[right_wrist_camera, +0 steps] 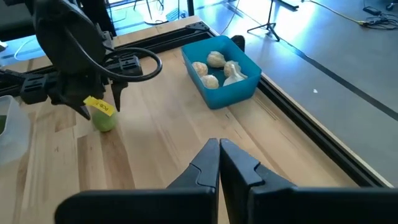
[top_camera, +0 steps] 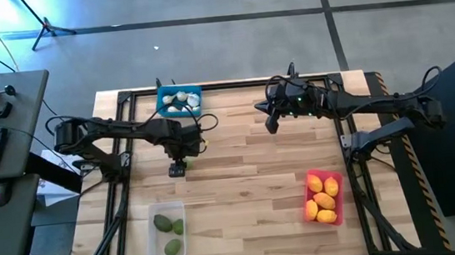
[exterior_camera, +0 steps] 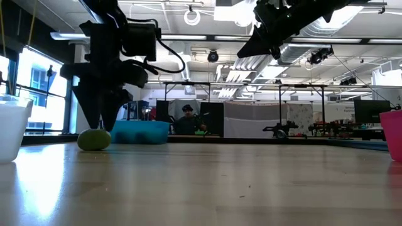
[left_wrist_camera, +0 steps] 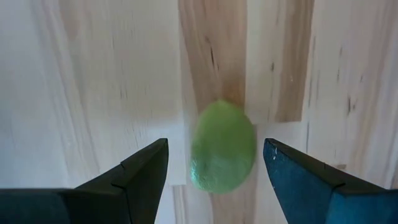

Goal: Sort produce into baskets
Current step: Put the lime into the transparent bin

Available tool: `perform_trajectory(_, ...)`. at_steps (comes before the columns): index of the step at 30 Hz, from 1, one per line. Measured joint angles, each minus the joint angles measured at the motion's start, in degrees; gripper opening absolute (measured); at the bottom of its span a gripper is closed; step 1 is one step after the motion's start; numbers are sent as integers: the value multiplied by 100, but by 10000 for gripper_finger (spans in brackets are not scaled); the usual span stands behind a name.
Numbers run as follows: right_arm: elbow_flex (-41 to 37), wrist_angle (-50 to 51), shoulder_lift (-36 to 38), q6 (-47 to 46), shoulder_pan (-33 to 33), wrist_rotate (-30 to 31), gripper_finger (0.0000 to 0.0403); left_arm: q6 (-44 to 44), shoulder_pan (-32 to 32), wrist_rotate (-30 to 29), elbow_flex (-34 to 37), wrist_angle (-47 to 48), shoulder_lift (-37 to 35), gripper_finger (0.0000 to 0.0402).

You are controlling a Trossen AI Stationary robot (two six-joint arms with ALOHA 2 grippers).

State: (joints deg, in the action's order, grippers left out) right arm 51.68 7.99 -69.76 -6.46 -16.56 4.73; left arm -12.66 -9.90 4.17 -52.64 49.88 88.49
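The left gripper hangs straight down over the pale wooden plank table, its 2 dark fingers spread wide on either side of 1 dull green oval fruit. The fruit lies on the boards between the fingers; neither finger appears to touch it, and it sits closer to one than the other. In the low view the fingertips reach down to about the fruit's height.

The right gripper is held above the far side of the table with its fingers pressed together and nothing between them.

Sorted so far: whitish garlic-like bulbs in the blue rectangular plastic bin, 3 green fruits in the clear shallow plastic bin, and yellow lemon-like fruits in the red plastic bin.

Risks, as judged from here:
1. The fruit is off-centre in the gap, so the nearer finger would likely meet it first and push it sideways.
2. Its smooth, rounded, egg-like form could let it squirt or roll out of a shallow pinch.
3. A weak grip could drop it on the way to the clear bin, which lies well apart, toward the near edge.
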Motion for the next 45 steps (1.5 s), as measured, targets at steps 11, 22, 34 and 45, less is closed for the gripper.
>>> perform_trajectory(11, 0, 7, 0, 48, -148, 0, 0, 40, -99, 153, 46, -139, 116, 251)
perform_trajectory(22, 0, 119, 2, 50, -148, 2, 0, 13, -97, 223, 47, -309, 486, 243)
perform_trajectory(34, -2, 230, 2, 50, -146, 1, 0, 3, -97, 236, 47, -325, 550, 158)
perform_trajectory(45, -2, 366, 2, 355, -146, -150, 0, 1219, 146, 882, -718, 417, -15, 92)
